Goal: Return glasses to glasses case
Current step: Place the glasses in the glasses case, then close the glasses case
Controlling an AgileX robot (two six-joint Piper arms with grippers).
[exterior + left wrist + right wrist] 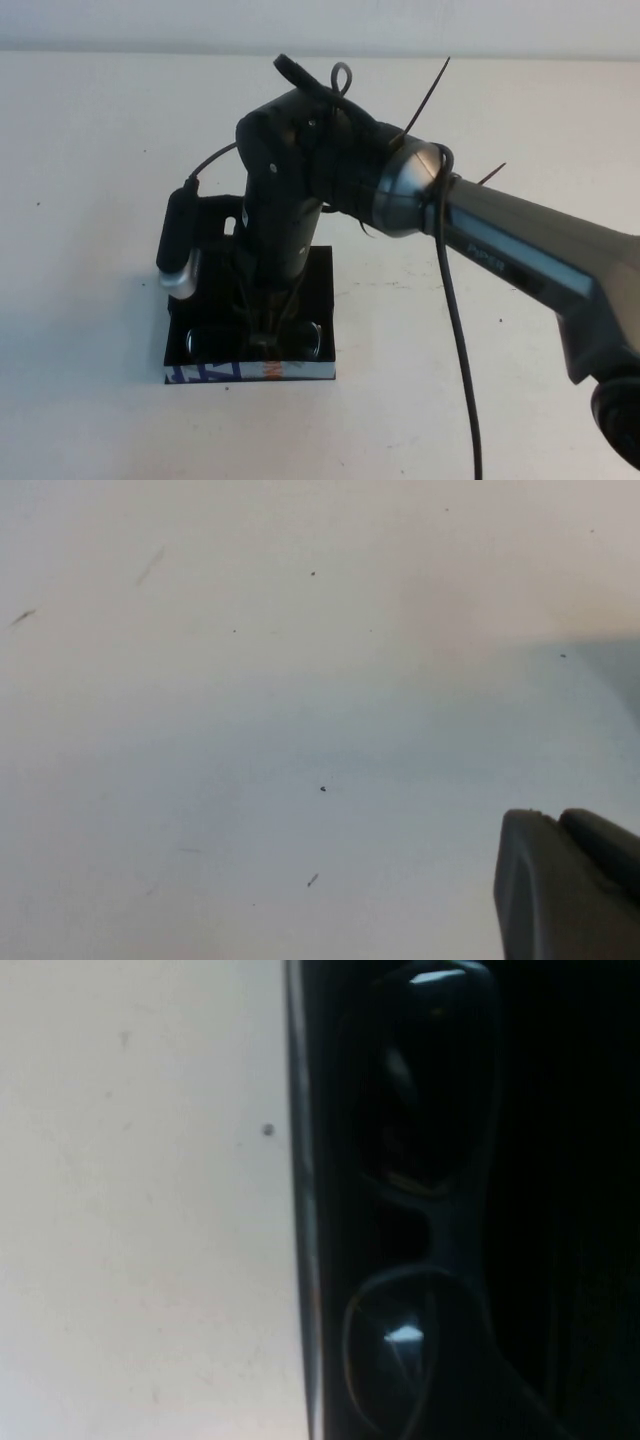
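Dark thick-framed plastic glasses (pixel 255 340) lie lengthwise in the black rectangular glasses case (pixel 322 290), lower centre, directly beneath the right gripper (pixel 266 335); its opening cannot be told. The left gripper (pixel 570 885) is parked, closed.

Plain white table (pixel 100 380), lightly speckled, with small dark flecks (pixel 322 788).

You see dark thick-framed plastic glasses (pixel 440 1230) with glossy lenses, lower centre, in a matt black rectangular case (pixel 318 290).
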